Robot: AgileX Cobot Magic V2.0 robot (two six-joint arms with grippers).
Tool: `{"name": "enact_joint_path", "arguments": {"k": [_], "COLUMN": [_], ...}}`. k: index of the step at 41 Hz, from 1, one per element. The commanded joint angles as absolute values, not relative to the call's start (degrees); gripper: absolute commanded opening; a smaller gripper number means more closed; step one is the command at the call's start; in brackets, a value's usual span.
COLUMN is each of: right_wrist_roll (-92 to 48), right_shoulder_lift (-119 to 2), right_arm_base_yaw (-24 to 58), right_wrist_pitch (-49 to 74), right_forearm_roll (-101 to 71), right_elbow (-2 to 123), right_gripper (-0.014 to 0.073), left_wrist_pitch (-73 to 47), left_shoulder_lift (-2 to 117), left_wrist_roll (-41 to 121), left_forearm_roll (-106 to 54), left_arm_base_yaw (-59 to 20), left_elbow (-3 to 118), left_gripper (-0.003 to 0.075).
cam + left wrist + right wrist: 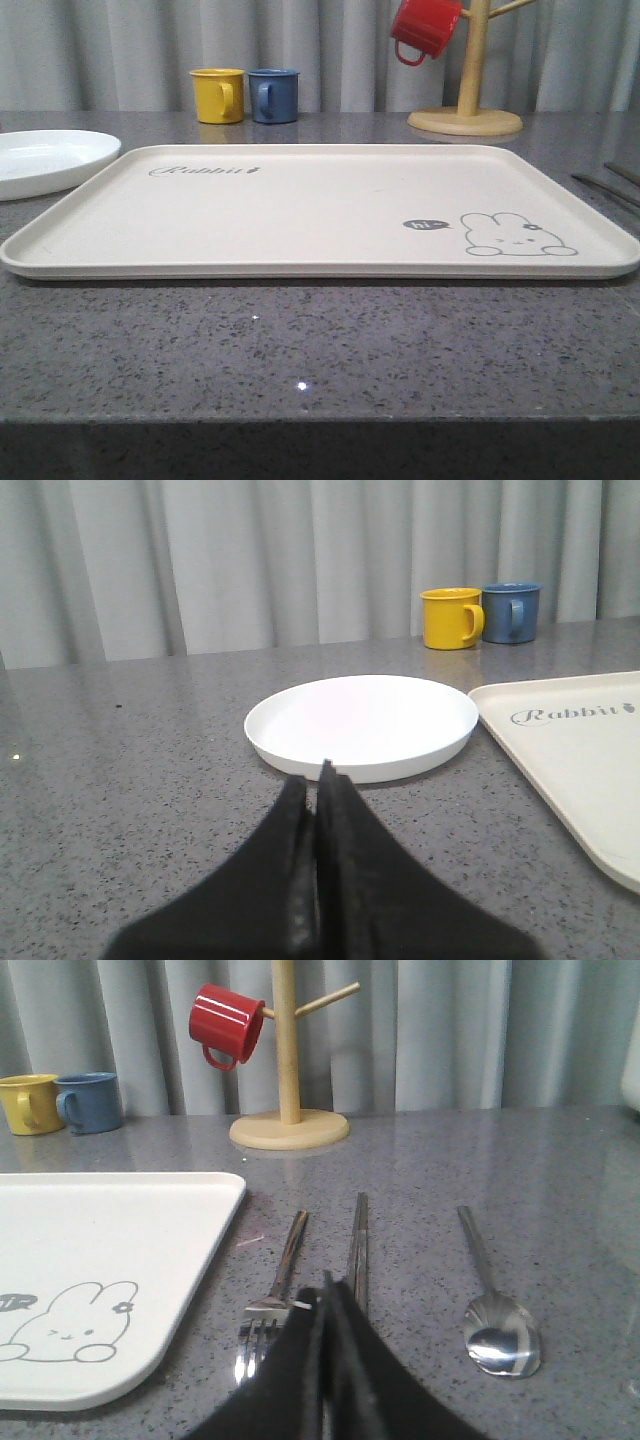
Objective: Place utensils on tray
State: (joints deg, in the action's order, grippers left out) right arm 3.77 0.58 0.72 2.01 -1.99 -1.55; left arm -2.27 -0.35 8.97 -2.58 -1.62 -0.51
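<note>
The cream tray (300,215) with its rabbit drawing lies in the middle of the table, nothing on it; its corner shows in the right wrist view (120,1230) and its edge in the left wrist view (580,750). To the tray's right the utensils lie side by side on the counter: a fork (280,1280), a long flat stick-like piece (358,1235) and a spoon (495,1310); thin ends of them show at the front view's right edge (610,185). My right gripper (325,1285) is shut and empty, just short of the fork and the flat piece. My left gripper (315,780) is shut and empty, near the white plate.
A round white plate (362,725) sits left of the tray. A yellow mug (218,95) and a blue mug (274,95) stand at the back. A wooden mug tree (466,100) with a red mug (425,28) stands back right. Grey curtain behind.
</note>
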Motion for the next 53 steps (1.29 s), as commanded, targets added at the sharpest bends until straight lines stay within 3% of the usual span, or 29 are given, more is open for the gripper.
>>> {"name": "enact_joint_path", "arguments": {"k": [1,32,44,53], "right_wrist_roll": [3.76,3.76,3.76,3.69], "right_shoulder_lift": [1.54,1.55,-1.38,-15.04], "right_arm_base_yaw": [0.37,0.37,0.37,0.37], "right_wrist_pitch": [-2.82,-3.29,11.22,25.56], "right_forearm_roll": [-1.43,-2.98,-3.52,-3.46], "right_elbow": [-1.5,0.36,19.26,35.99], "right_gripper": [-0.0122,-0.0122,-0.0122,-0.0122], "left_wrist_pitch": [2.49,5.13,2.4,-12.79], "left_shoulder_lift": [-1.73,-1.73,0.21,10.4], "left_wrist_roll": [9.01,9.01,9.01,9.01], "left_forearm_roll": [-3.16,-3.16,-3.16,-3.16], "left_arm_base_yaw": [-1.61,-1.61,-1.61,-1.61], "left_elbow": [-0.36,-0.25,12.62,30.12], "left_gripper": [-0.0018,-0.0018,-0.0018,-0.0018]}}
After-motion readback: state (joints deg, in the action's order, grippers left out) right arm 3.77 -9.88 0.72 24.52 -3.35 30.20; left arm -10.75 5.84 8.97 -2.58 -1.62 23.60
